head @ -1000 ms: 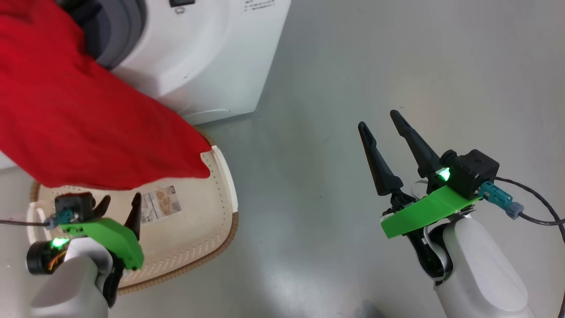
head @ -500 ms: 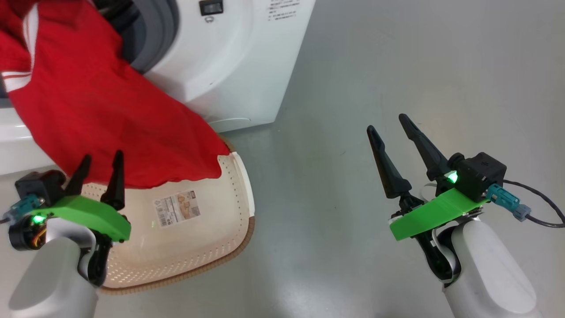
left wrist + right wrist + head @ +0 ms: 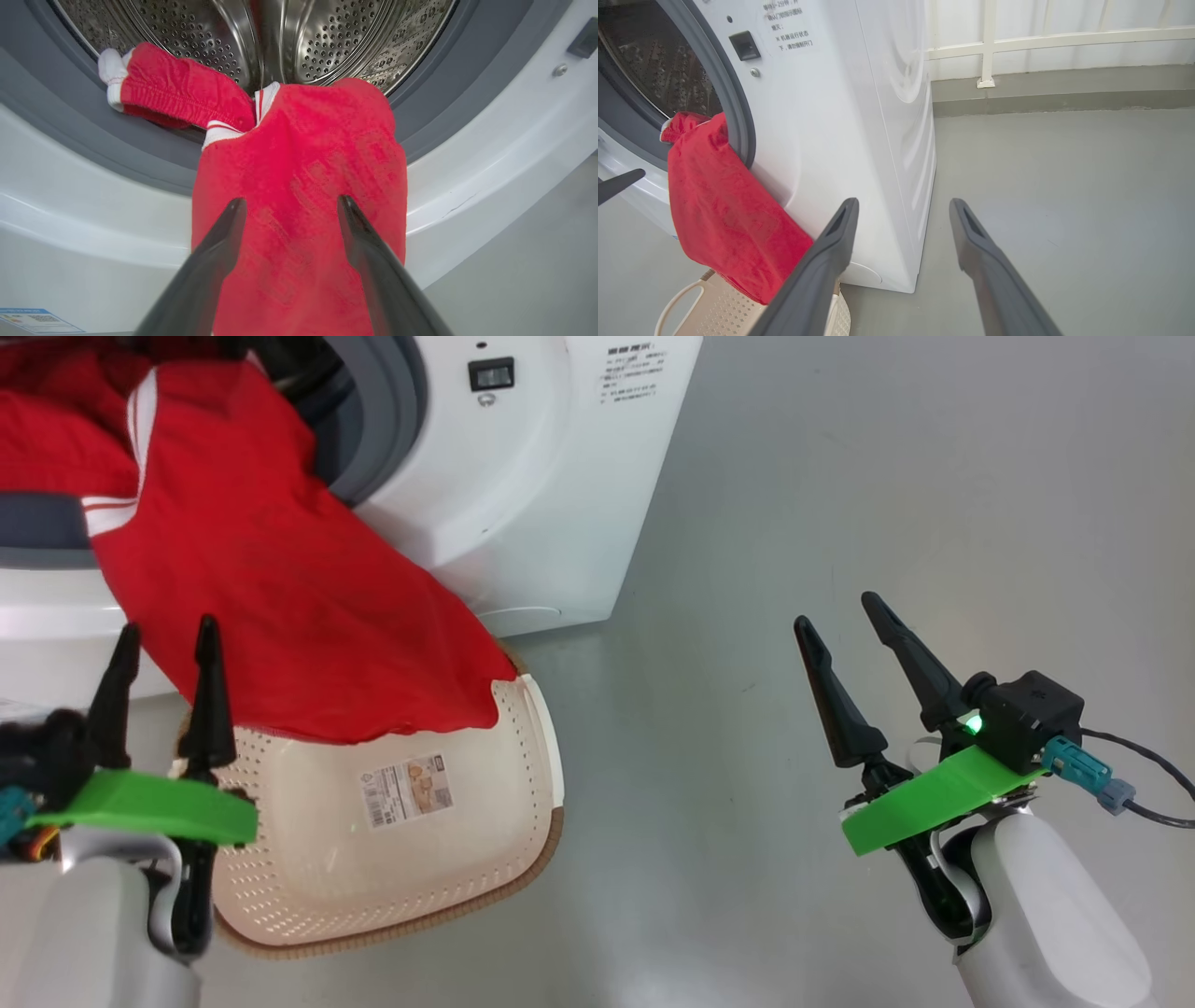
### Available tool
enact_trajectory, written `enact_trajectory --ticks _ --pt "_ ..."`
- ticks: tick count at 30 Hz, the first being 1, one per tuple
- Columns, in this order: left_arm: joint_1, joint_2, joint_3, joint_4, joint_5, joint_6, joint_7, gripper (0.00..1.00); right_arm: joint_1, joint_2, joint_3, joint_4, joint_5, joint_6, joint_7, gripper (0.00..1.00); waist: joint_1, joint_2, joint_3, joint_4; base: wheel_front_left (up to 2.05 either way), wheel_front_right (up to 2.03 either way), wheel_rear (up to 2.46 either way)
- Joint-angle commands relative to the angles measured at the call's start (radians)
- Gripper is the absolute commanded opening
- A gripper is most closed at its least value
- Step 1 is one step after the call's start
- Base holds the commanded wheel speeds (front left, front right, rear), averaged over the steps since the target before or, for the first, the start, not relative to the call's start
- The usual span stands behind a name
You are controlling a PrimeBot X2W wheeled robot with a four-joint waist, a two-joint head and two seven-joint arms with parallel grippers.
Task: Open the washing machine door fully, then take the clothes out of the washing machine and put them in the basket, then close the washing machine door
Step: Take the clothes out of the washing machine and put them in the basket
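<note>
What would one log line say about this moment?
left hand: open, facing red garment; right hand: open, empty; red garment: draped from drum, end over basket

Bright, even light; wrist views distorted.

You are working over a smooth grey floor [image 3: 840, 504] with a dull sheen, and two things stand directly on it. The washing machine [image 3: 541, 504] rests with its white base flat on the surface. The basket [image 3: 549, 756] sits on the floor just in front of the machine's lower front panel, with its brown rim close to the base. You cannot tell whether the two touch. Beyond the machine's side panel, the floor runs back to a low grey kerb [image 3: 1064, 93]. A white railing [image 3: 990, 42] has a post footed on that kerb.
</note>
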Motion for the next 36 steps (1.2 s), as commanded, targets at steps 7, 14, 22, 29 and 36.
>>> enact_trajectory --ticks 7,14,22,29,36 --pt "0.129 -0.014 0.124 -0.191 0.085 -0.003 -0.008 1.00 0.042 -0.009 0.011 -0.018 -0.013 0.002 -0.012 1.00 0.0000 0.0000 -0.040 0.013 0.00 0.00 0.00" --pt "0.225 -0.041 0.179 -0.296 0.107 -0.003 -0.008 1.00 0.057 -0.016 0.009 -0.017 -0.010 0.002 -0.012 1.00 0.0000 0.0000 -0.064 0.018 0.00 0.00 0.00" --pt "0.339 -0.072 0.244 -0.393 0.116 -0.003 -0.008 1.00 0.057 -0.018 0.011 -0.021 -0.007 0.002 -0.012 1.00 0.0000 0.0000 -0.062 0.011 0.00 0.00 0.00" --pt "0.378 -0.090 0.266 -0.426 0.110 -0.003 -0.008 1.00 0.055 -0.016 0.005 -0.023 -0.007 0.002 -0.012 1.00 0.0000 0.0000 -0.052 0.011 0.00 0.00 0.00" --pt "0.364 -0.092 0.260 -0.424 0.106 -0.003 -0.008 1.00 0.051 -0.012 0.006 -0.022 -0.008 0.002 -0.012 1.00 0.0000 0.0000 -0.049 0.007 0.00 0.00 0.00"
